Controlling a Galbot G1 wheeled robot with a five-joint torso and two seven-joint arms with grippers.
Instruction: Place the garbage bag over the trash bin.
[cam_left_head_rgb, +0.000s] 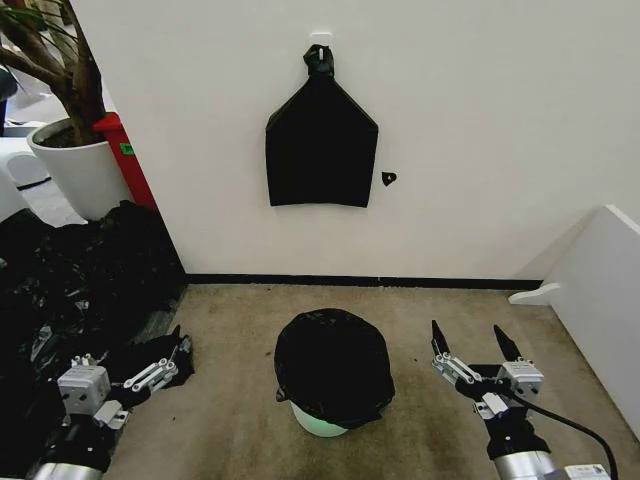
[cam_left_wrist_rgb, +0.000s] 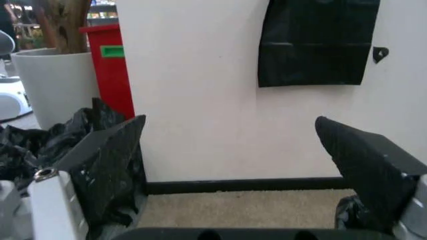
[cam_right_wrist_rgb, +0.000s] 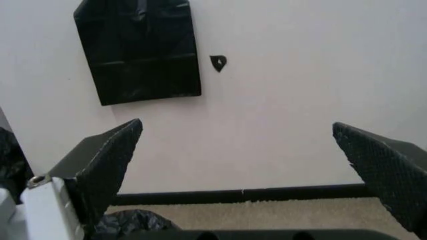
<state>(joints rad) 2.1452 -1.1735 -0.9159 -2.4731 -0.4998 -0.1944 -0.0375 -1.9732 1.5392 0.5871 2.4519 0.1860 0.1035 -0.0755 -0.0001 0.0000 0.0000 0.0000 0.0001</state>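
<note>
Glossy black garbage bag (cam_left_head_rgb: 333, 362) drapes your pale mint-green round plastic trash bin (cam_left_head_rgb: 322, 424) at lower centre; left gripper (cam_left_head_rgb: 171, 358) and right gripper (cam_left_head_rgb: 473, 345) flank it, jaws spread, empty.

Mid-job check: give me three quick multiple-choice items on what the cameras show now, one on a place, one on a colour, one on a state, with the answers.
1. Where does the trash bin stand?
A. On the carpet between the two claws
B. Beside the plant pot
C. Hung on the wall

2. What colour is the garbage bag?
A. White
B. Black
C. Red

3. How do the left claw and right claw stand?
A. Both shut on the bag
B. Left shut, right open
C. Both open, holding nothing

Answers:
1. A, the head view shows it on the floor midway between them.
2. B, glossy black film covers the bin's top.
3. C, each wrist view shows fingers spread wide with nothing between.
</note>
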